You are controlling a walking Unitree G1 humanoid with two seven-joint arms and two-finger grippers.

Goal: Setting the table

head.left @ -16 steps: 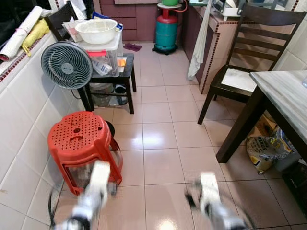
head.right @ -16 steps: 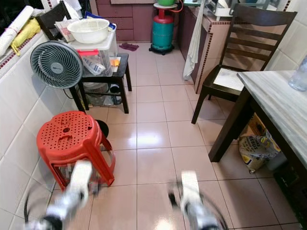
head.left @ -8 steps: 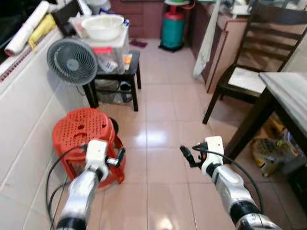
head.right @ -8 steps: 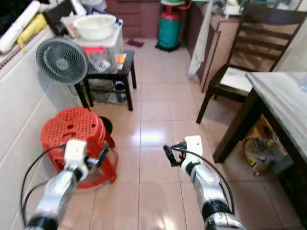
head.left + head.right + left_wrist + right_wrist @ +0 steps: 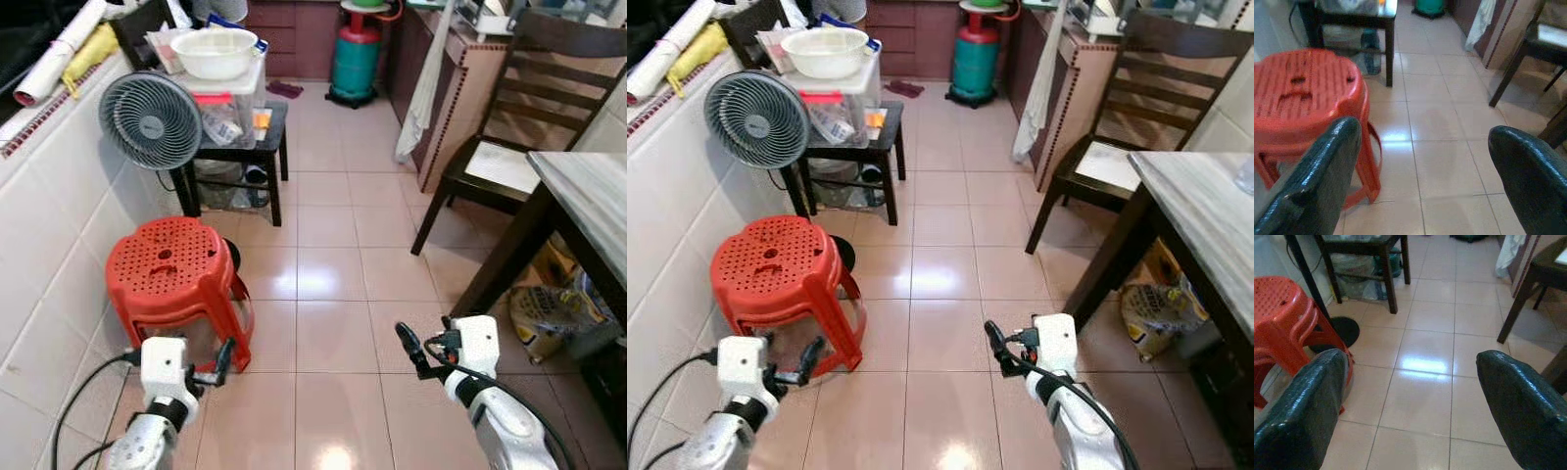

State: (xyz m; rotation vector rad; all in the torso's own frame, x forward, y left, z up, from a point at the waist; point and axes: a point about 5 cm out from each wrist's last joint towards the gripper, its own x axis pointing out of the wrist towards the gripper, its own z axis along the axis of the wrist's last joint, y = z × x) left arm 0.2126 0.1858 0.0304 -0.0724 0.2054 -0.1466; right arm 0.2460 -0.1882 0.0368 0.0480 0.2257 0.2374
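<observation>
Approach step — left gripper and right gripper, jaws apart, carry nothing; next, reach the tabletop.

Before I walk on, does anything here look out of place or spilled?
No spill shows on the tiled floor. One oddity: a printed sack lies slumped on the floor under the table, beside its leg.

Silver arms, black-fingered white hands, cables
</observation>
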